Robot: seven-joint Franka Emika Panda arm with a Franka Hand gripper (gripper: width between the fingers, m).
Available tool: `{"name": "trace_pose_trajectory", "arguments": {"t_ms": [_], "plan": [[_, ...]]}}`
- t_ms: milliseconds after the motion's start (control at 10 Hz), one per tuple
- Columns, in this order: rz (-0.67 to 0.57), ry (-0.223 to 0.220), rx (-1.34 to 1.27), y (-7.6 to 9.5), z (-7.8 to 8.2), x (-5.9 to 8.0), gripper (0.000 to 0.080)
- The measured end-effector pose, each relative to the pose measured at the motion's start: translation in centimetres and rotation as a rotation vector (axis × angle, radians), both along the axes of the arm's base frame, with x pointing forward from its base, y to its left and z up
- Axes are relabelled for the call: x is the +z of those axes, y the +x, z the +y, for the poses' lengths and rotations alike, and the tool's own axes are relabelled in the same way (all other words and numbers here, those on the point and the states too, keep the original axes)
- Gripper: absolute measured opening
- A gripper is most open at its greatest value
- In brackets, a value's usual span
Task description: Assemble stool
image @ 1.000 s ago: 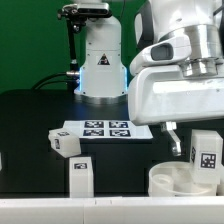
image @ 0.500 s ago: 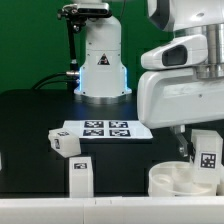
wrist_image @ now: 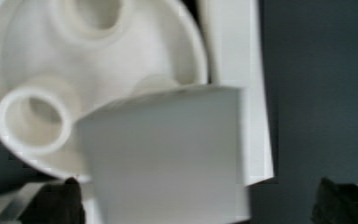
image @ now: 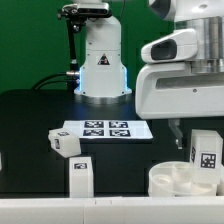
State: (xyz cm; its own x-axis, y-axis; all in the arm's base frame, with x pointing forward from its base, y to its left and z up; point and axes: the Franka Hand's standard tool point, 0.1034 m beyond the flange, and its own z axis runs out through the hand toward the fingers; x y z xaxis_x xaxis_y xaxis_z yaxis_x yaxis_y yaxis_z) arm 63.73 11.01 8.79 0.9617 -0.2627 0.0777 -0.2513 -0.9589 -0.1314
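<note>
The round white stool seat (image: 180, 180) lies at the front on the exterior view's right. A white leg (image: 205, 150) with a square tag stands upright in it. My gripper (image: 195, 130) hangs just above this leg, open, with one dark finger (image: 172, 131) showing beside it. In the wrist view the leg (wrist_image: 167, 150) lies between my two fingertips (wrist_image: 48, 200) without touching either, and my gripper (wrist_image: 197, 205) holds nothing. The seat (wrist_image: 87, 70) with its round sockets shows behind it. Two more legs (image: 62, 142) (image: 80, 175) lie loose on the exterior view's left.
The marker board (image: 105, 129) lies flat in the middle of the black table. The white robot base (image: 100, 60) stands behind it. A white rail runs along the table's front edge (image: 70, 205).
My hand has risen and shifted toward the exterior view's right above the seat. The upright leg and the loose legs have not moved.
</note>
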Motion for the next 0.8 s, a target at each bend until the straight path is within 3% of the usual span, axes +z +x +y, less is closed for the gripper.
{"name": "trace_pose_trajectory", "arguments": {"t_ms": [300,400,600,700,800], "plan": [[0.003,-0.004,0.018,-0.1,-0.2,-0.2,0.0649],[0.026,-0.009,0.035,-0.4,-0.8,-0.8,0.0649],[0.056,-0.007,0.040,-0.9,-0.1,-1.2,0.0649],[0.056,-0.007,0.040,-0.9,-0.3,-1.2,0.0525],[0.056,-0.007,0.040,-0.9,-0.3,-1.2,0.0525]]}}
